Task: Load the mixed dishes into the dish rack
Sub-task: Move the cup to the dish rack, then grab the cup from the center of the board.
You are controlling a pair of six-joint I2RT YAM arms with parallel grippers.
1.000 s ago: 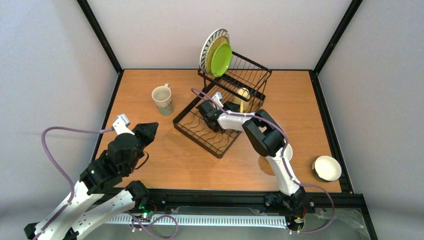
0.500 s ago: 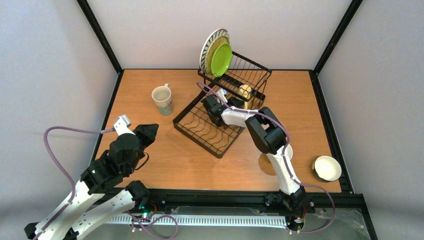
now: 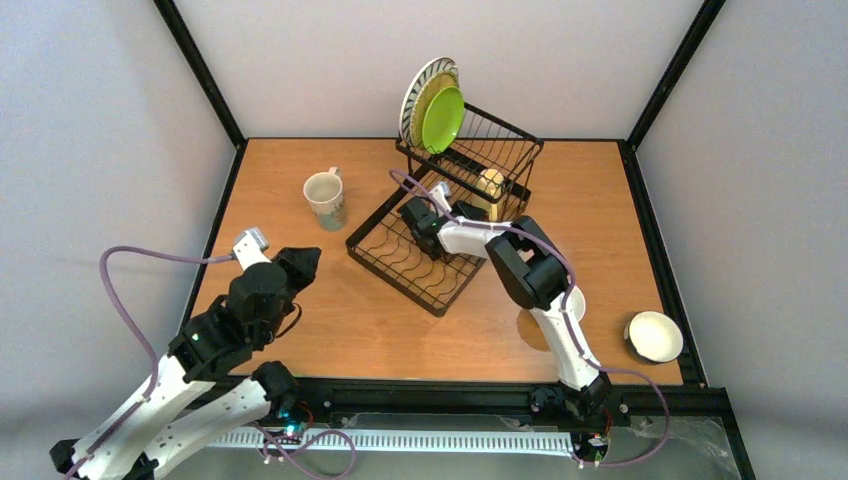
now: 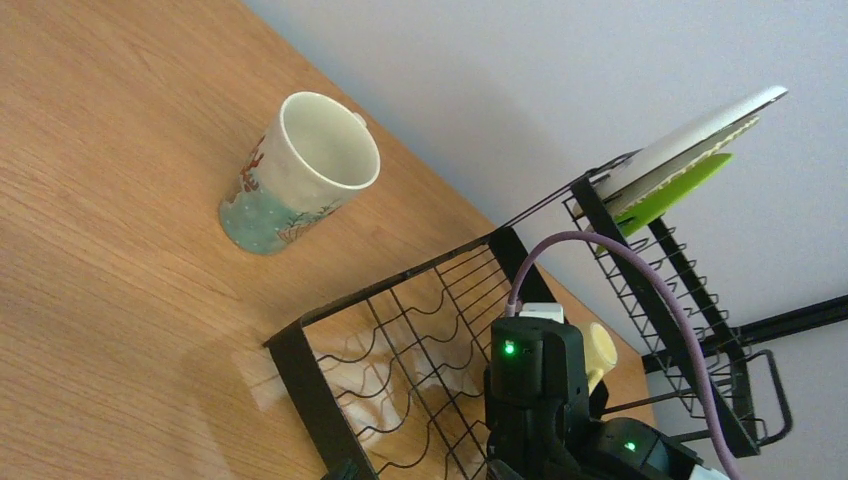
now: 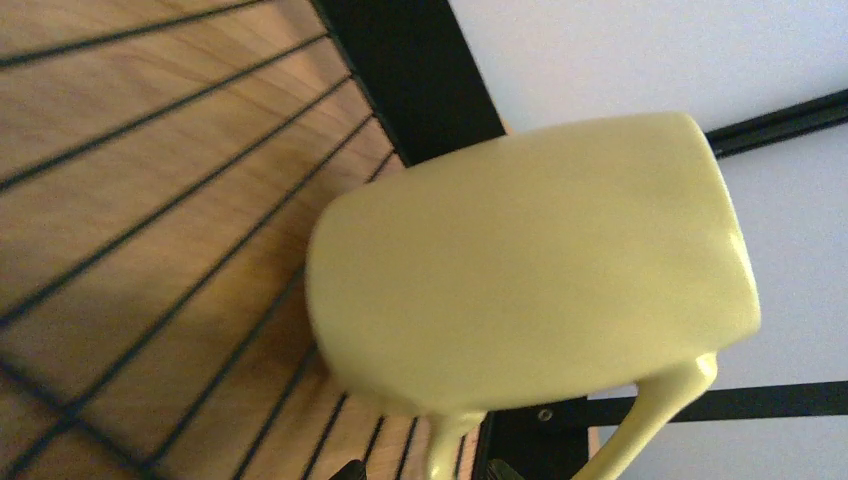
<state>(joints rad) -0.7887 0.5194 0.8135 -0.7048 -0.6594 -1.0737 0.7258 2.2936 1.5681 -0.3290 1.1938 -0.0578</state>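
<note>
The black wire dish rack point(image 3: 390, 280) stands mid-table. Its tall section holds the striped plate point(image 3: 415, 90), the bamboo plate point(image 3: 425, 105) and the lime-green plate point(image 3: 443, 120) on edge. A pale yellow mug point(image 3: 488, 185) lies in the rack and fills the right wrist view point(image 5: 530, 270). My right gripper point(image 3: 468, 208) is open, its tips straddling the mug's handle point(image 5: 445, 445) with gaps on both sides. A patterned mug point(image 3: 326, 197) stands upright on the table left of the rack. My left gripper point(image 3: 305, 262) hovers open and empty near the table's left side.
A small bowl point(image 3: 654, 336) sits near the right edge of the table. A small white dish point(image 3: 576, 300) peeks out from behind the right arm. In the left wrist view, the right arm's wrist point(image 4: 530, 380) covers part of the rack's tray point(image 4: 300, 370).
The right gripper pushed farther into the rack toward the tall section, then eased back slightly. The yellow mug shifted up a little. The left arm crept forward and right.
</note>
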